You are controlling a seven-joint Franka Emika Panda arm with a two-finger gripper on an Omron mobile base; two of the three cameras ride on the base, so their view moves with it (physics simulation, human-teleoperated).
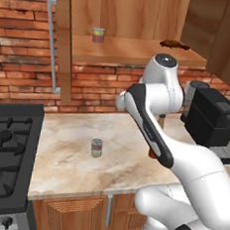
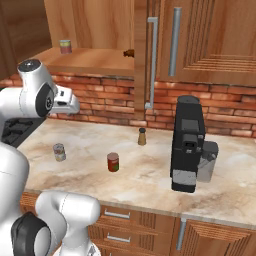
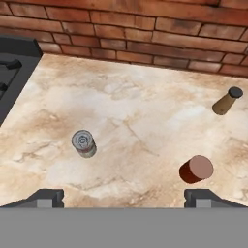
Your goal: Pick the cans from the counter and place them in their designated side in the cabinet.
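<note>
Claw [image 3: 124,196] hung wide open and empty over the worktop; neither task can had been moved to the cabinet.

Nearest the hand camera, the two finger tips sat far apart at the bottom edge, holding nothing. The worktop [image 3: 135,126] carried both cans: the dark red can [image 3: 196,169] at lower right near the right tip, the silvery labelled can [image 3: 84,143] left of centre. The cabinet [image 1: 138,52] shelf, upper frame, held a greenish-topped can [image 1: 98,35]. Both picks seemingly remained.
</note>
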